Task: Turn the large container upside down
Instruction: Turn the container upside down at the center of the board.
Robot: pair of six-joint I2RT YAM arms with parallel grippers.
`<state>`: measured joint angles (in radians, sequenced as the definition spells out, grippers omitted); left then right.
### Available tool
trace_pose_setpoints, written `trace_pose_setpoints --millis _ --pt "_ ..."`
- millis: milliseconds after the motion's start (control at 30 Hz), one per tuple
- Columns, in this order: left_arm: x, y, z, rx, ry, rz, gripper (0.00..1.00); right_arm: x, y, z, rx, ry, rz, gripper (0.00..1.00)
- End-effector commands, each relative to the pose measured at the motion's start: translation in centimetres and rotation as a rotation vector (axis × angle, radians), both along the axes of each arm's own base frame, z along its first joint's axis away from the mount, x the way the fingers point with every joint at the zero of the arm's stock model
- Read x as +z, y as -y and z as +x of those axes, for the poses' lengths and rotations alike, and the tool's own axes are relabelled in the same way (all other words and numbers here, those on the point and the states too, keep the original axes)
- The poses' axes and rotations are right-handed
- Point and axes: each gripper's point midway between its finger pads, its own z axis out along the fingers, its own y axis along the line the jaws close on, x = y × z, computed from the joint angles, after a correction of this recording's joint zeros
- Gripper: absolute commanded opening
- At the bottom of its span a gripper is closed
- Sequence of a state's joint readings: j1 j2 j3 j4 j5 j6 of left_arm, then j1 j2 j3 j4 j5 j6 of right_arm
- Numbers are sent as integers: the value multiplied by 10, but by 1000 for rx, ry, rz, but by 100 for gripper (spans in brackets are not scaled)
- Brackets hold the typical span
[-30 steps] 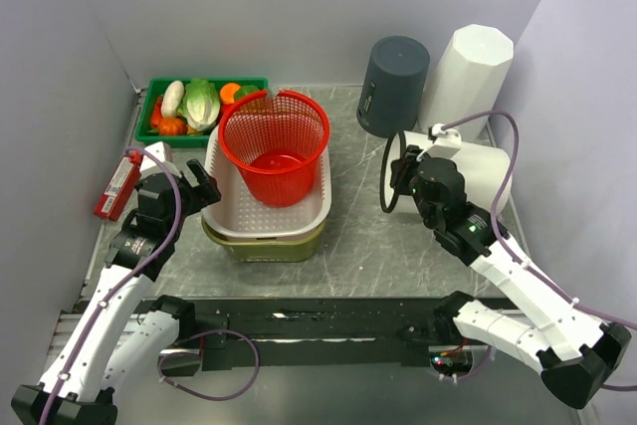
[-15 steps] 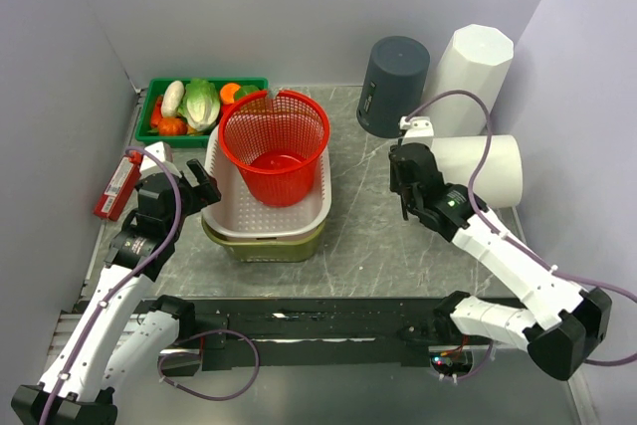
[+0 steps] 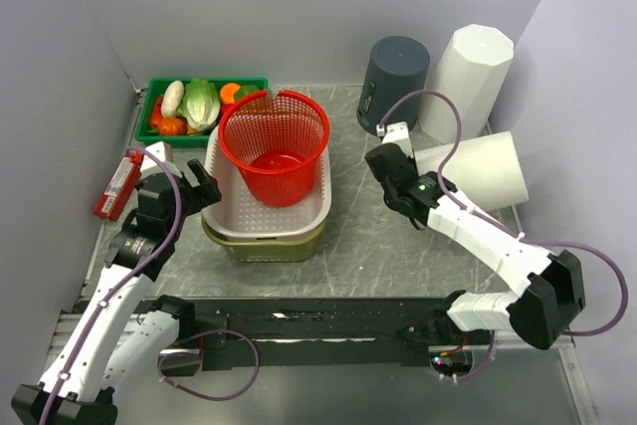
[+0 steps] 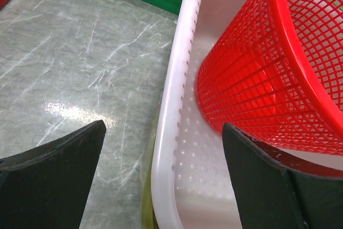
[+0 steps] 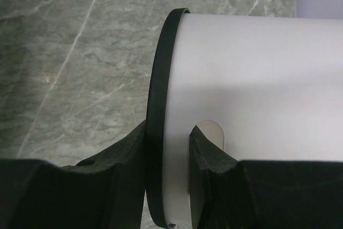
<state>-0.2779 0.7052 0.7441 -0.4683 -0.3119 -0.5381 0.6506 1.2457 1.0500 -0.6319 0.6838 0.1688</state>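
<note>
Nearest us, the left gripper (image 4: pixel 161 178) stands wide open and holds nothing. Its fingers (image 4: pixel 51 181) straddle the wall of the white tub (image 4: pixel 171 105), one outside over the table (image 4: pixel 64 52) and one inside beside the red basket (image 4: pixel 268 73) (we cannot tell whether either touches). The basket stands upright in the tub, which is nested in an olive tub (image 3: pixel 261 249). A red pack (image 3: pixel 116 186) lies by the left wall.

To the right, the right gripper (image 5: pixel 169 151) is narrowed onto the container (image 5: pixel 257 79) and pinches it at its black rim (image 5: pixel 161 79). One finger is on the mouth side and the other on the white outer wall by a small cut-out. The container lies on its side at the right of the table, with its mouth facing left toward the middle and its base toward the right wall.

Farther back on the right stand a grey bin (image 3: pixel 393 82) and a faceted bin (image 3: pixel 468 72), just beside each other. At the far left sits a green tray (image 3: pixel 209 81) of vegetables (image 3: pixel 199 102).
</note>
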Motion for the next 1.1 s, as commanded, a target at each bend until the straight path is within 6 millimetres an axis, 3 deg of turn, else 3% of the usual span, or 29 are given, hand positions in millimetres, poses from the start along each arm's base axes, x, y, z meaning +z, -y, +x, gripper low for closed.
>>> trace_pose_setpoints --millis 0,433,1067 --pt "9 2 5 -4 33 -8 96 24 8 12 -49 53 -102 7" --pt "11 2 5 -7 40 -8 96 -27 -1 21 -43 -90 -262 8" --pt "12 2 4 -6 46 -11 96 -110 -18 22 -19 -297 -288 15"
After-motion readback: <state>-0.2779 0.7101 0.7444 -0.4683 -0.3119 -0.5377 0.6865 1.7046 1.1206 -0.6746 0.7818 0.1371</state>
